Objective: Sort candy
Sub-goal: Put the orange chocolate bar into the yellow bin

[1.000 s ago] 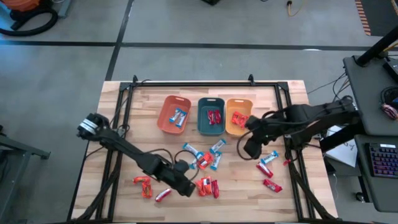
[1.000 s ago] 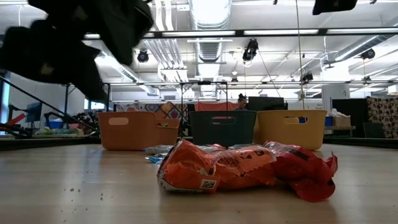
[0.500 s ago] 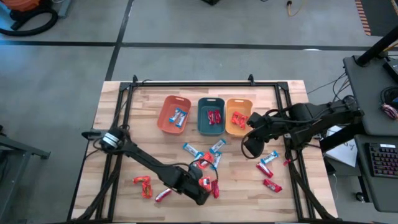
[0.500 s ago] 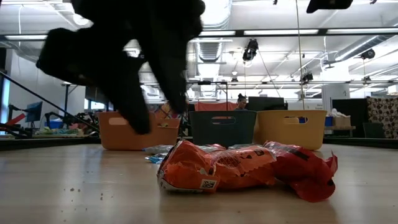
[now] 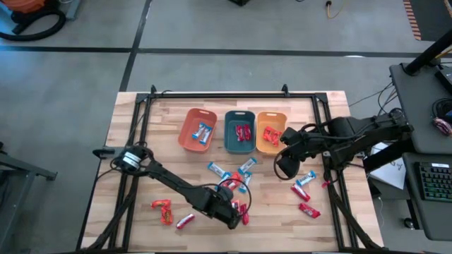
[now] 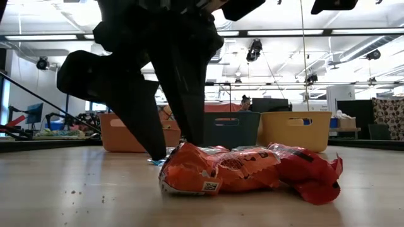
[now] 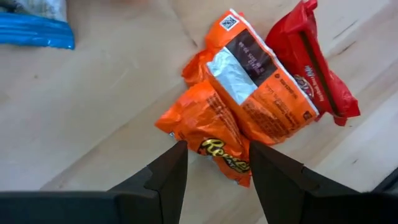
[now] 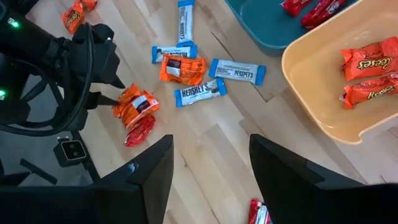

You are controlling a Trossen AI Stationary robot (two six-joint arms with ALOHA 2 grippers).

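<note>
Two orange candies (image 7: 208, 124) (image 7: 261, 81) and a red one (image 7: 317, 62) lie in a small pile (image 5: 239, 209) near the table's near edge. My left gripper (image 7: 217, 149) (image 5: 231, 213) is open and down at table height over that pile, one finger on each side of the nearer orange candy's end (image 6: 180, 173). My right gripper (image 5: 282, 168) (image 8: 211, 146) hovers open in front of the yellow-orange bin (image 5: 271, 144). That bin holds orange candies (image 8: 367, 74), the orange bin (image 5: 189, 134) blue-and-white ones, and the teal bin (image 5: 240, 146) red ones. My left gripper comes from above, pointing down, with its fingers (image 7: 169, 171) on either side of the lower end of the orange candy (image 7: 224, 163), which lies flat on the table. Whether the fingers touch the wrapper, I cannot tell.
Loose blue-and-white candies (image 5: 215, 169) and one orange candy (image 8: 181, 68) lie mid-table. More candies lie at the near left (image 5: 162, 210) (image 5: 185, 221) and at the right (image 5: 304, 183) (image 5: 308, 209). The three bins stand in a row at the far side.
My left gripper has swung toward the table's right along the near edge and come down over the orange and red pile, its fingers ending on either side of an orange candy. The candies have not moved.
</note>
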